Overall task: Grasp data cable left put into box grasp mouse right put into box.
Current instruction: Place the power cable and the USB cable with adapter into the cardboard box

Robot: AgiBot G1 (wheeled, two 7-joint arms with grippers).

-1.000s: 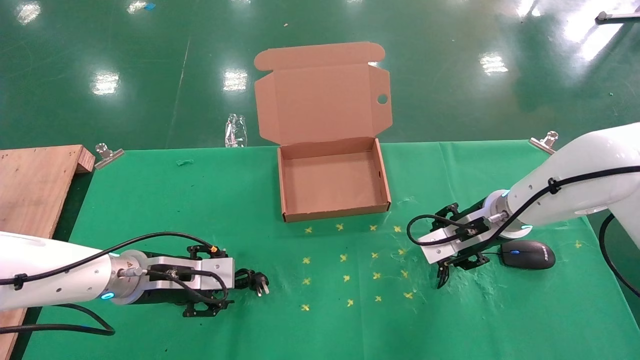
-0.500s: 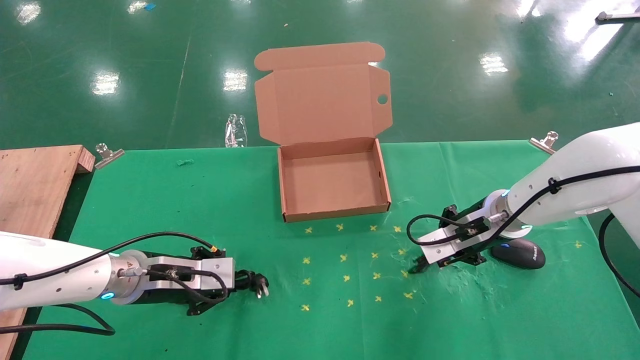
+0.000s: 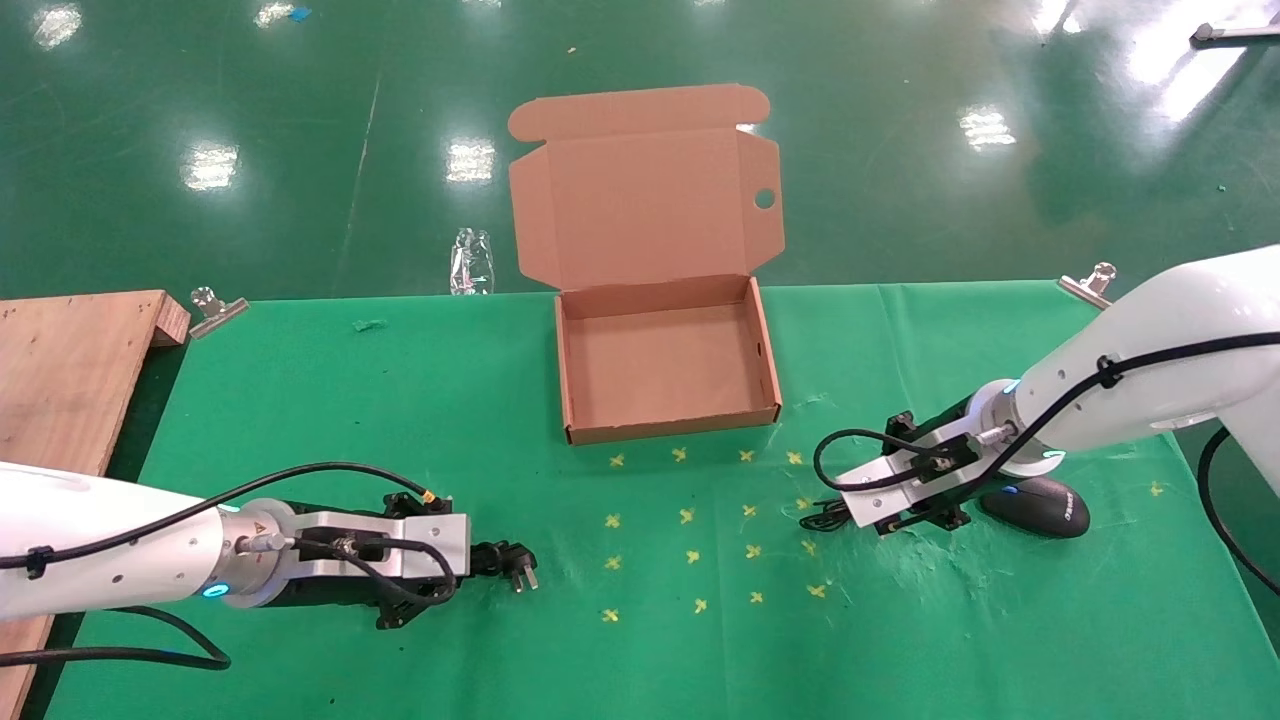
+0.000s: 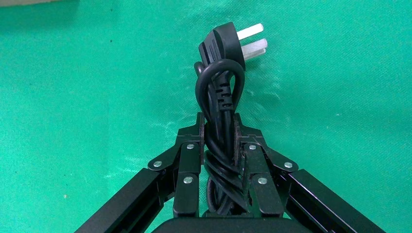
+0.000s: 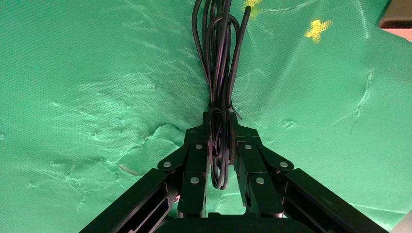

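- Head view: the left gripper (image 3: 455, 578) is lying low over the green cloth-covered surface (image 3: 400, 420), its jaws pinching the power cord (image 3: 500, 562), whose pronged plug is poking out beyond them. The right gripper (image 3: 845, 520) is sitting just beside the mouse (image 3: 1040, 505). The brown cardboard box (image 3: 570, 380) is standing open and empty between the arms.
- Left wrist view: the jaws are clamping the thick, rubbery bundle mid-coil; it is looking stiff enough to hold its shape, with the chunky plug as the heavy end.
- Right wrist view: the jaws are closing narrowly on the mouse's cord (image 5: 218, 73), thin, limp and glossy. The smooth mouse will probably be dangling and swinging.
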